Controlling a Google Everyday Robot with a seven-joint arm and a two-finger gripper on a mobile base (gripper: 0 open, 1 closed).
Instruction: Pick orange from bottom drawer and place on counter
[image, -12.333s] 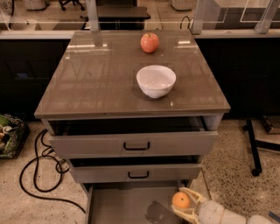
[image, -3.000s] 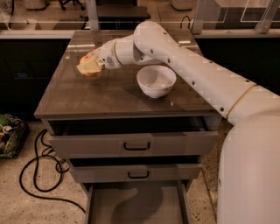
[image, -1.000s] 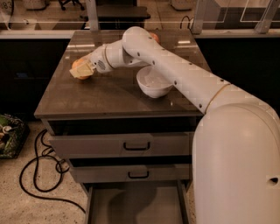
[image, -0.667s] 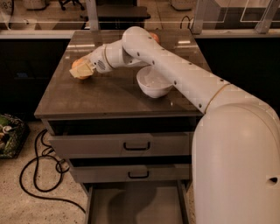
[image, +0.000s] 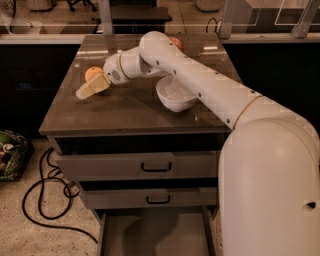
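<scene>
The orange (image: 93, 73) rests at the left of the counter (image: 125, 111), the glossy top of the grey cabinet. My gripper (image: 85, 83) is at the orange, low over the counter, reached in from the right. It is open, with one cream finger (image: 91, 87) lying along the near side of the orange; the other finger is hidden behind the fruit. The bottom drawer (image: 155, 235) is pulled out at the bottom of the view, and the part of its grey floor that shows is bare.
A white bowl (image: 175, 95) stands mid-counter, partly under my arm. A reddish apple (image: 175, 41) peeks out behind the arm at the back. The two upper drawers (image: 157, 166) are slightly open. Black cables (image: 42, 200) and a bag (image: 7, 155) lie on the floor at the left.
The finger has spread away from the orange, which now shows clearly on the counter. The arm has come up from near the bottom drawer to the counter.
</scene>
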